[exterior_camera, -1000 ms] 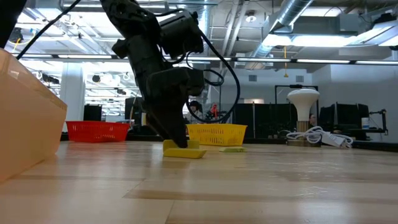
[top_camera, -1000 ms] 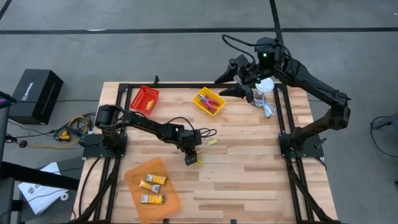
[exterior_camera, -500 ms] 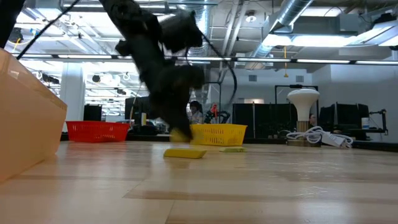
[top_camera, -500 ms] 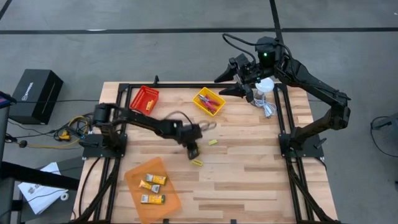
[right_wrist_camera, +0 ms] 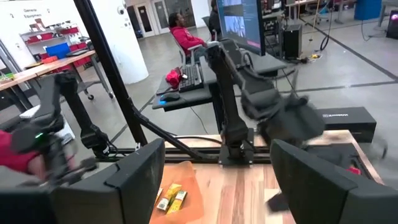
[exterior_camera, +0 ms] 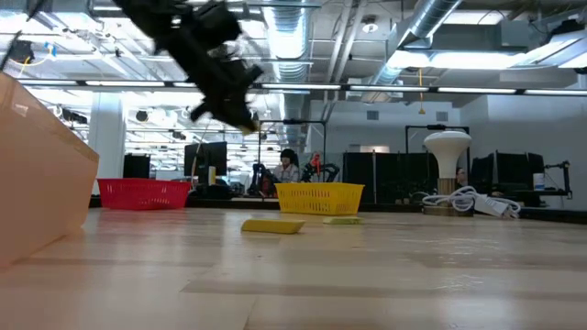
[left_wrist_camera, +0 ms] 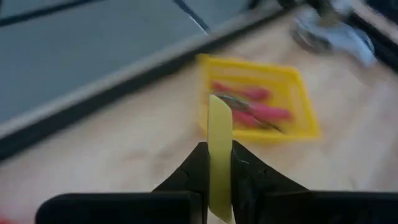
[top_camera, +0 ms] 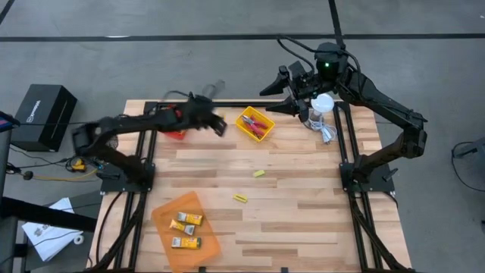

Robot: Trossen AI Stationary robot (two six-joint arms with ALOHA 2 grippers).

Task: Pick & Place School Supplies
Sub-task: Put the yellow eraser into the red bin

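Above the tabletop's (top_camera: 303,205) far left part, between red tray (top_camera: 173,130) and yellow tray (top_camera: 255,123), the left gripper (top_camera: 215,125) is up in the air, blurred in the high view. Left wrist view: its fingers (left_wrist_camera: 190,170) are pinched narrow on a thin yellow stick (left_wrist_camera: 219,155), which stands up betw. them, w/ the yellow tray and its red-handled tools (left_wrist_camera: 258,111) beyond. Low view shows the same gripper (exterior_camera: 240,115) high over the wood, well clear of the surface.

Other supplies: 1 yellow stick (top_camera: 240,199) lies flat mid-tabletop, a 2nd small yellow piece (top_camera: 259,174) near it, toward the far side, apart from it. Three yellow-and-white packs (top_camera: 185,227) sit in the orange tray (top_camera: 212,243) at the near left corner.

Right gripper (top_camera: 288,91) hangs over the far edge, beside the white lamp-like object (top_camera: 323,105), fingers (right_wrist_camera: 140,180) spread wide, holding nothing.
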